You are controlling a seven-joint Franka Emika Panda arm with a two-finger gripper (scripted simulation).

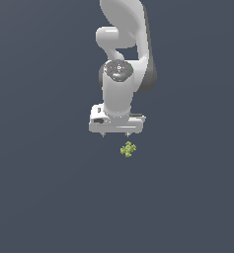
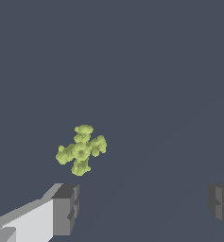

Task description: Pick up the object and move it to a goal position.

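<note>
Surface [image 1: 39,197]: plain dark grey-blue, filling both views.
Arm [image 1: 121,74]: white, reaching down from the top of the exterior view, wrist pointing downward.
Pincer [image 1: 115,134]: spread wide, holding nothing; in the wrist view its two dark fingertips [image 2: 66,208] stand far apart.
Object [image 1: 128,149]: tiny yellow-green knobbly cluster, cross-shaped in the wrist view [image 2: 81,149], lying on the surface just below the pincer in the exterior view, apart from both fingertips.

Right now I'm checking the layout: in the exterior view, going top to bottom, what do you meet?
Arm → gripper → yellow-green cluster, lying apart from the gripper, just below and toward the exterior view's right.
</note>
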